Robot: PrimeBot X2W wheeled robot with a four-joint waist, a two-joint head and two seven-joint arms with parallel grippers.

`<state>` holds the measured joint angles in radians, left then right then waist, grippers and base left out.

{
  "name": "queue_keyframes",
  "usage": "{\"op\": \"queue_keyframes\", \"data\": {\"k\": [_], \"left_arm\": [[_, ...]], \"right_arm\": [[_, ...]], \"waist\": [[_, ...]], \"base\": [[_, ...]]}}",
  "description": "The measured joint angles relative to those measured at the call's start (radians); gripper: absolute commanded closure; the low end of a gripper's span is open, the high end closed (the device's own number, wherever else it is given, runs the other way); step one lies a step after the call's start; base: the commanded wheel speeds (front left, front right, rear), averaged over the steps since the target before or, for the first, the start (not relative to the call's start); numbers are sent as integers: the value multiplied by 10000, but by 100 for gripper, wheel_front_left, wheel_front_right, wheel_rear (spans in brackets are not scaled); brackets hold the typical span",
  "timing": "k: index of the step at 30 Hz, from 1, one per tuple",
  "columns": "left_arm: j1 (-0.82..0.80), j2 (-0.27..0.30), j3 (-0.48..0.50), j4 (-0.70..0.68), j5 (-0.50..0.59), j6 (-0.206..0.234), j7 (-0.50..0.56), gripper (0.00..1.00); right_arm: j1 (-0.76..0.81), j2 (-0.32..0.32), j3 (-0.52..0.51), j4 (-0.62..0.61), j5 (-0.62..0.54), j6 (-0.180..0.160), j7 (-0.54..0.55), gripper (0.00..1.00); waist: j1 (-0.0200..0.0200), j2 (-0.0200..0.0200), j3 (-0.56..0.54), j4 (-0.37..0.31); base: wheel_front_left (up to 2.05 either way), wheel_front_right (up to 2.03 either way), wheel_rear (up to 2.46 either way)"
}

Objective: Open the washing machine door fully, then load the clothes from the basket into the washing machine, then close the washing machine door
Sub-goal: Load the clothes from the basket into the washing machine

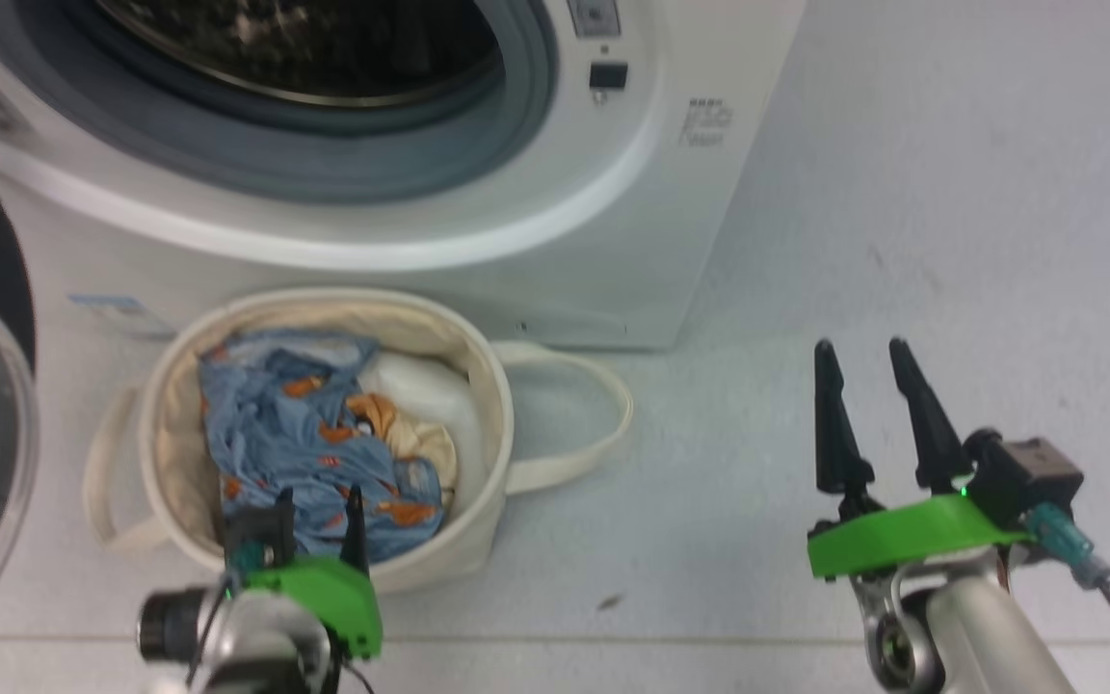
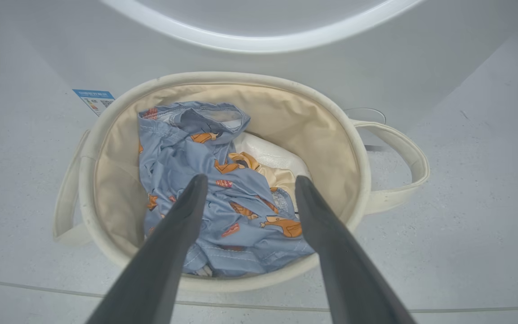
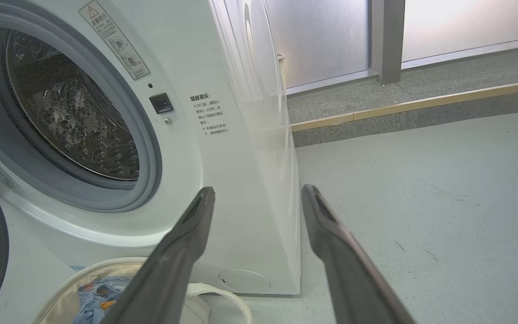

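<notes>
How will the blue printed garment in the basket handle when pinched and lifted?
Likely floppy: the blue garment lies crumpled in folds, so it should drape and trail. Probably light, as it looks like thin cloth. It overlaps the cream garment, which may drag along.

- A pale grey, smooth floor [image 1: 950, 193] spreads across the room, lightly scuffed, with a small dark speck [image 1: 610, 602] on it.
- A thin straight seam line [image 2: 421, 309] crosses the floor.
- A raised, dark grey speckled step [image 3: 421, 120] with a tan edge strip [image 3: 421, 103] borders the floor.
- Behind the step stand frosted glass panels [image 3: 326, 36], split by a grey upright post [image 3: 387, 40].
- Bright light glows through the right-hand panel [image 3: 470, 22].
</notes>
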<state>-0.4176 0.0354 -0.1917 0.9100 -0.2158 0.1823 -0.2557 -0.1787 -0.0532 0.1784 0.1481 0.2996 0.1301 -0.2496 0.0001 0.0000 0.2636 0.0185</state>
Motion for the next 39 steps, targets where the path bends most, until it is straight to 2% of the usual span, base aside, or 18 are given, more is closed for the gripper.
{"op": "queue_keyframes", "data": {"k": [6, 9, 12, 18, 22, 26, 35, 36, 37, 39], "left_arm": [[-2243, 15, -142, 2038, 247, -81, 8, 0], [-3329, 23, -67, 3049, 244, -163, 405, 0], [-4156, 127, 73, 3553, 31, -134, 1250, 0], [-5039, 541, 36, 3789, 48, 222, 2274, 0], [-5169, 692, 23, 3833, 59, 261, 2840, 0], [-5399, 711, 242, 3871, -355, -48, 3292, 0], [-6192, 769, 464, 3871, -738, -169, 3361, 0], [-6242, 765, 456, 3873, -763, -169, 3428, 27], [-6284, 750, 456, 3875, -767, -171, 3421, 100], [-6343, 711, 453, 3873, -769, -173, 3346, 100]], "right_arm": [[-747, -2, -25, -397, -128, 0, 0, 0], [-1163, -4, 4, -562, -203, 0, 0, 0], [-1523, -6, 88, -690, -332, 0, 0, 0], [-2044, -10, 107, -849, -428, 0, 0, 0], [-2127, -13, 125, -876, -426, 0, 0, 0], [-2190, -15, 201, -968, -441, 0, 0, 0], [-2454, -19, 224, -1147, -767, 0, 0, 0], [-2492, -19, 213, -1170, -809, 0, 0, 0], [-2513, -19, 190, -1204, -809, 0, 0, 0], [-2521, -19, 127, -1241, -861, 0, 0, 0]], "waist": [[2, 1, 1344, -146], [3, 1, 2099, -215], [3, 1, 2850, -283], [5, 1, 4098, -465], [3, 0, 4488, -595], [0, 1, 4837, -761], [0, 1, 5609, -865], [0, 1, 5689, -862], [1, 0, 5756, -854], [1, 1, 5851, -802]], "base": [[0, 0, 0], [0, 0, 0], [0, 0, 0], [0, 0, 0], [0, 0, 0], [0, 0, 0], [0, 0, 0], [0, 0, 0], [0, 0, 0], [0, 0, 0]]}}
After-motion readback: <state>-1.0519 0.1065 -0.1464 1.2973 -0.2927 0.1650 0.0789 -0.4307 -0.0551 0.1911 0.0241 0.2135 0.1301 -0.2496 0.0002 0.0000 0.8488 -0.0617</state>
